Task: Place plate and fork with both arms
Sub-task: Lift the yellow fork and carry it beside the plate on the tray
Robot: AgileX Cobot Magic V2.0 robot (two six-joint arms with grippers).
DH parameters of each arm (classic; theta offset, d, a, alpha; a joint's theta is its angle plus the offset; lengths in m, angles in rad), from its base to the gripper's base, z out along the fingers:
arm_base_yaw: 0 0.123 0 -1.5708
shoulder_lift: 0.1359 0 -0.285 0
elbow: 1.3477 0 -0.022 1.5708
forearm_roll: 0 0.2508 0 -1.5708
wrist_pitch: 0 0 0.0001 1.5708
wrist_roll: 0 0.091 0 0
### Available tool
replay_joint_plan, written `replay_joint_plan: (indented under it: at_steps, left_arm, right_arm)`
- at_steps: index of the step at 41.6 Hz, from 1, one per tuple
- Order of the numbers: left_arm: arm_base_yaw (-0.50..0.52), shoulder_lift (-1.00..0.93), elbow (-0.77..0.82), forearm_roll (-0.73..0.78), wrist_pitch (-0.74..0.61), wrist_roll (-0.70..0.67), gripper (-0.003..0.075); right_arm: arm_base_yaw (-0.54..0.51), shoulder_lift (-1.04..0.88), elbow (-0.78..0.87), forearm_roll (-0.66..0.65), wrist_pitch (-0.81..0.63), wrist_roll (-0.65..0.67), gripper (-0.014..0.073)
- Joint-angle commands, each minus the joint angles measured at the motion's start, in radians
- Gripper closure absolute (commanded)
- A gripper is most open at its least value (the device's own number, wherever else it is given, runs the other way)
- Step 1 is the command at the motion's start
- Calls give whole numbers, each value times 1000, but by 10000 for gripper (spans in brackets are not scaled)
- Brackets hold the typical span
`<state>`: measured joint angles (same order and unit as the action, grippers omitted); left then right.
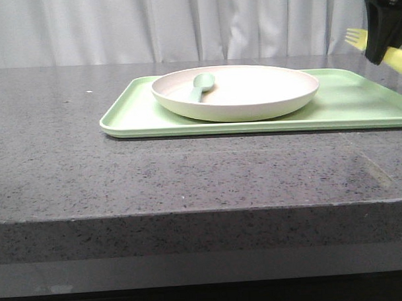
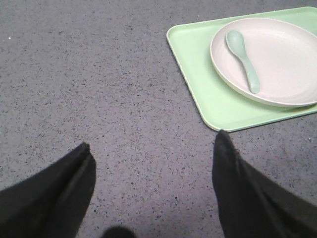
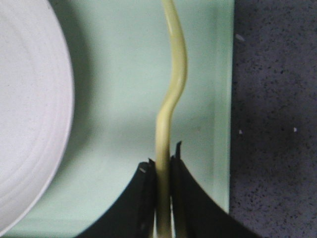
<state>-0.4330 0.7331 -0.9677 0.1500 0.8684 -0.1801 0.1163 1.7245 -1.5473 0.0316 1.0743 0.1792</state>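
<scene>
My right pincer (image 3: 163, 171) pinched the fork (image 3: 173, 89), its length running toward twelve o'clock above the tray (image 3: 124, 99); plate (image 3: 29, 114) at nine. Left pincer (image 2: 153, 163) hung spread.

The plate (image 1: 252, 96) is cream-white, the spoon (image 1: 200, 86) in it pale grey-green. The tray (image 1: 358, 102) is light green. The fork (image 3: 171, 104) is bright yellow. The table (image 1: 69, 168) is dark grey, finely speckled. Both grippers' fingers (image 2: 237, 188) are black.
</scene>
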Motion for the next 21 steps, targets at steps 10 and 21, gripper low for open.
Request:
replay_joint_plan:
  at_steps: [10,21]
  left_arm:
    - [-7,0,-26,7,-76,1,227]
    - [-7,0,-26,7,-76,1,227]
  right_arm:
    - [-4,41,-15,48,-89,-32,589]
    - [-4,73,-15,62,-99,-35,587]
